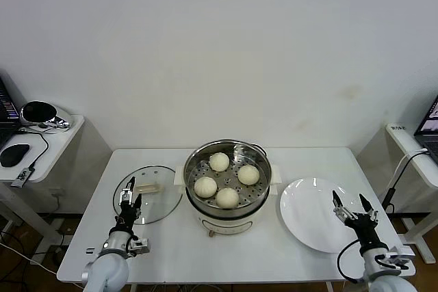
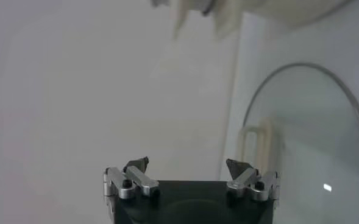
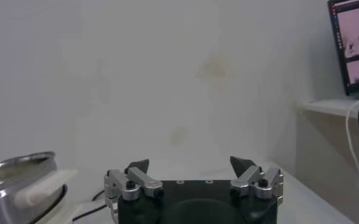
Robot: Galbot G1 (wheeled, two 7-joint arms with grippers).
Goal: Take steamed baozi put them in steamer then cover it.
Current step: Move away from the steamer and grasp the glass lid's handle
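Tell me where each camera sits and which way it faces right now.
Head view: high on the robot, looking down at the table, steamer, glass lid and plate; both open grippers show, left gripper, right gripper.
Left wrist view: behind the left gripper, facing the glass lid.
Right wrist view: behind the right gripper, facing the wall, steamer at the edge.
Shared: head and left wrist views both show the lid.

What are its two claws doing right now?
Left gripper: open, holding nothing, above the glass lid.
Right gripper: open, holding nothing, over the white plate.
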